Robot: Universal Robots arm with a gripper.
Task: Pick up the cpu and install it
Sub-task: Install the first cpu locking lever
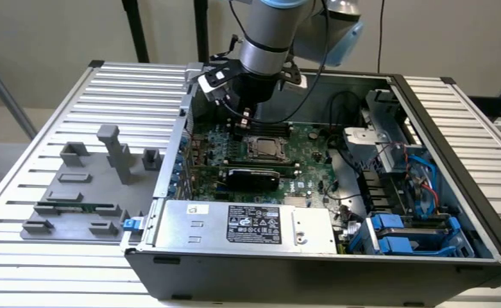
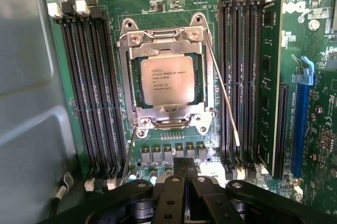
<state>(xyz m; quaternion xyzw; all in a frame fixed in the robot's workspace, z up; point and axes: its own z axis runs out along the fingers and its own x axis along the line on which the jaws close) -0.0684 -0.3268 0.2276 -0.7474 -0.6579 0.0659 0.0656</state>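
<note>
The cpu (image 2: 164, 80) lies flat inside its socket on the green motherboard, silver top with printed text facing up, ringed by the metal load frame (image 2: 129, 84). Two thin wire levers (image 2: 224, 97) stand beside the frame. My gripper (image 2: 185, 174) hovers just off the socket's edge, above the board, shut with nothing between its black fingers. In the exterior view the gripper (image 1: 246, 120) hangs inside the open computer case, just behind the cpu (image 1: 263, 147).
Black memory slots (image 2: 89, 87) flank the socket, and a green memory stick (image 2: 271, 76) stands in one. The grey case wall (image 2: 26, 103) is close by. A power-supply box (image 1: 242, 223) fills the case front. A grey fixture plate (image 1: 83, 192) lies on the exterior view's left.
</note>
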